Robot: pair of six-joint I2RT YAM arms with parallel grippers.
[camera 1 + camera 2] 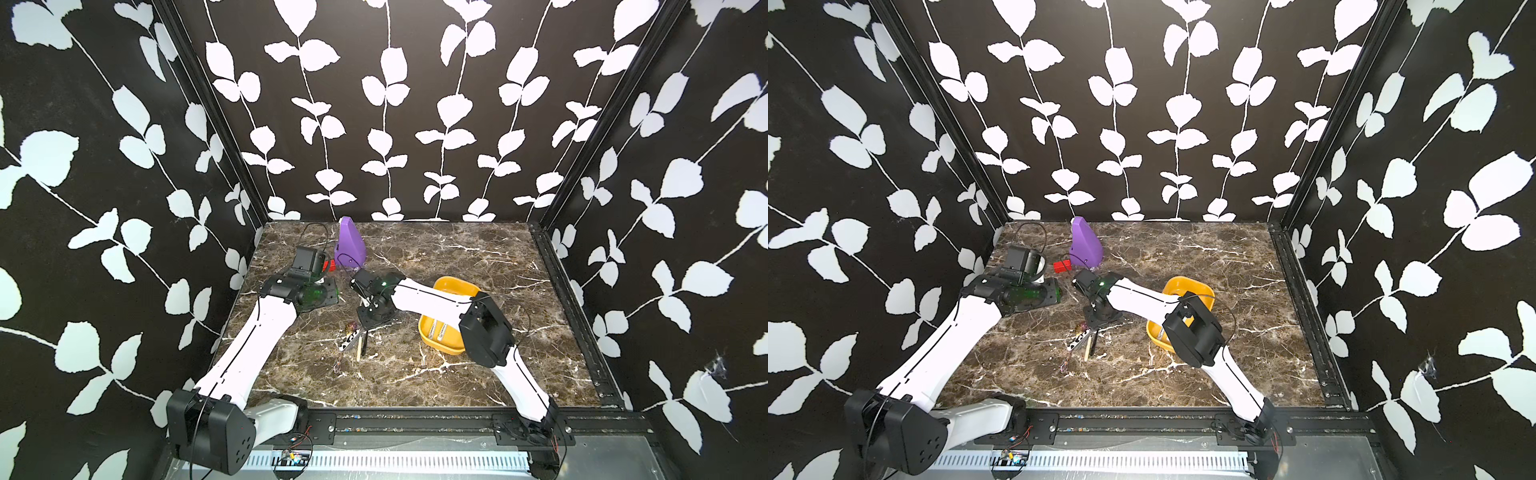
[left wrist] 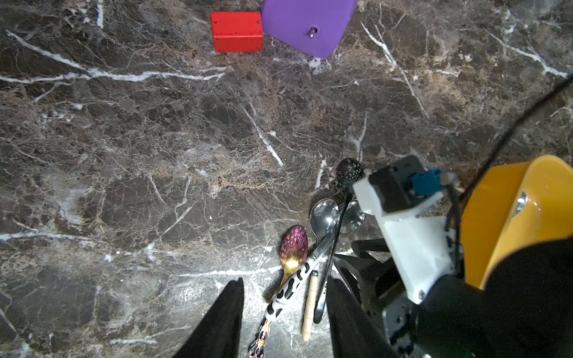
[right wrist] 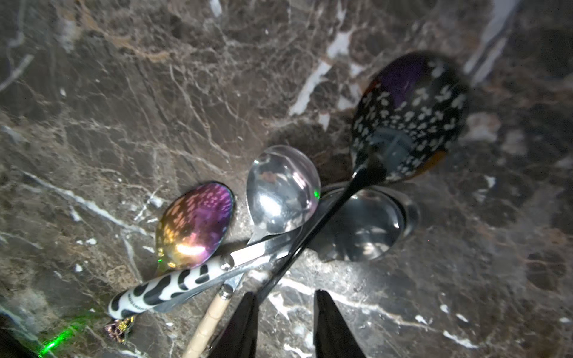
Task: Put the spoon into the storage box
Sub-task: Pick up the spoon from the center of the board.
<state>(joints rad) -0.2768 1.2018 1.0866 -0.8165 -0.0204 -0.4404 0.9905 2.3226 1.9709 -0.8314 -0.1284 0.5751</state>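
The marbled bench fills the floor of the booth. On it, at about three o'clock from the middle, sits the yellow storage box, low-walled, partly covered by the right arm in both top views; something pale and shiny lies inside it. Up at eleven o'clock stands the purple wedge, and just beside it, at its nine o'clock, the small red block.

Now the spoons, a heap near the bench's centre, towards six o'clock: a rainbow-bowled spoon, a plain silver spoon, a black spoon with white flecks whose thin handle crosses over a second silver bowl, plus a cow-print handle and a wooden handle. None is in the box yet.

The right claw hangs right over the heap, fingers apart, nothing between them. The left claw is also parted, empty, behind the handles and to their left.
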